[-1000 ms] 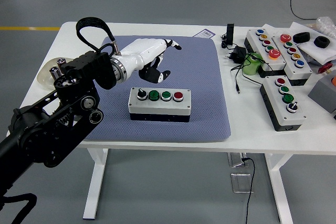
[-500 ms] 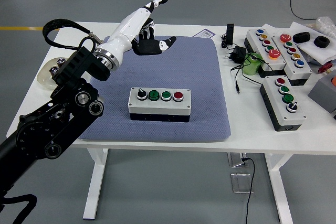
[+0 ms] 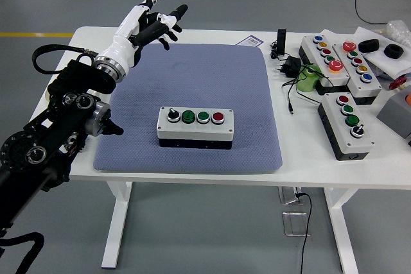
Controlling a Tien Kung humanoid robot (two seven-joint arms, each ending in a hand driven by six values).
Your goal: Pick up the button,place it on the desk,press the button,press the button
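Resting flat near the front middle of a blue-grey mat [image 3: 192, 75]: the button box [image 3: 195, 126], grey-topped over a black base, long side running left to right. Lined up across its lid, from left: a black knob [image 3: 172, 115], two green buttons [image 3: 188, 117], a red button [image 3: 218, 117]. Untouched by anything. Spread under it, covering about half of the white counter [image 3: 302, 152], the mat, its front edge close to the counter's near edge.

Raised well behind and to the left of the box, above the mat's far left corner: the left hand [image 3: 144, 24], white-backed with a dark palm, fingers [image 3: 173, 12] splayed apart and holding nothing. Trailing down from its wrist to the lower left corner, the black left arm [image 3: 58, 133], a looped cable [image 3: 45, 56] beside its elbow joint. Partly hidden behind that arm at the counter's left edge, a pale round dish [image 3: 56, 91].

Crowded on the counter's right side, off the mat: three more control boxes [image 3: 347, 123] carrying coloured buttons, one nearer the front, two angled behind it. Between them and the mat, a black plug adapter [image 3: 289, 65] with tangled cable, and a green object [image 3: 309, 78] just beside the boxes. At the far right corner, black ring-shaped pieces [image 3: 392, 51] on a white sheet.
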